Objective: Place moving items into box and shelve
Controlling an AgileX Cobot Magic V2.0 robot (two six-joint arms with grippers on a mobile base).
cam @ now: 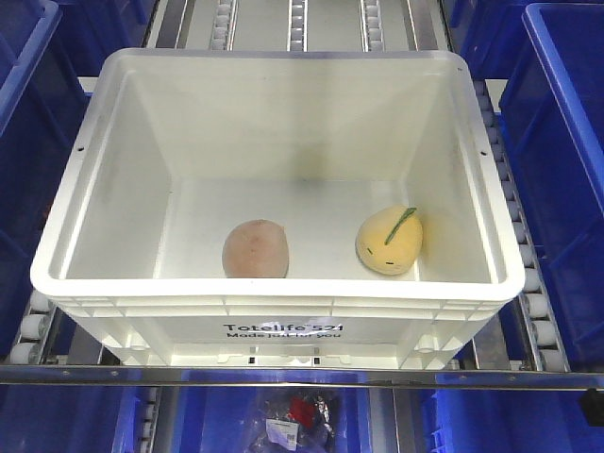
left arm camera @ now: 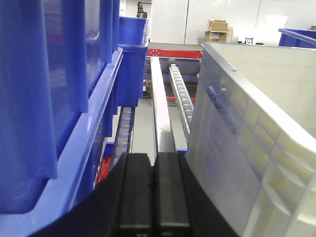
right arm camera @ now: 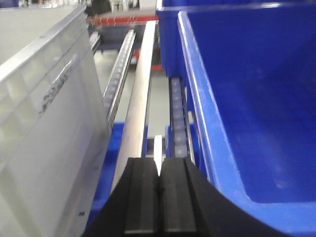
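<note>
The large white rectangular plastic crate with a ribbed rim and black "Totelife 521" print (cam: 283, 330) sits on the roller rails of a shelf, open side up. On its floor near the front wall lie the dusty-pink seamed plush ball (cam: 255, 249), left of centre, and the yellow rounded plush fruit with a green stem stripe and tiny dark face marks (cam: 389, 241), to the right; the two are apart and touch neither side wall.

The left gripper (left arm camera: 152, 185) is outside the crate, low beside its left wall, its black fingers (left arm camera: 136, 197) pressed together with nothing between them. The right gripper (right arm camera: 159, 190) is likewise outside, by the crate's right wall, its fingers (right arm camera: 143, 197) clenched on nothing. Neither touches the toys.

Blue plastic bins flank the crate: stacked ones (left arm camera: 49, 98) close on the left, an open one (right arm camera: 247, 108) close on the right. Only narrow lanes with metal roller tracks (left arm camera: 180, 98) separate crate and bins. Another blue bin holding small packaged items (cam: 297, 420) sits on the level below
</note>
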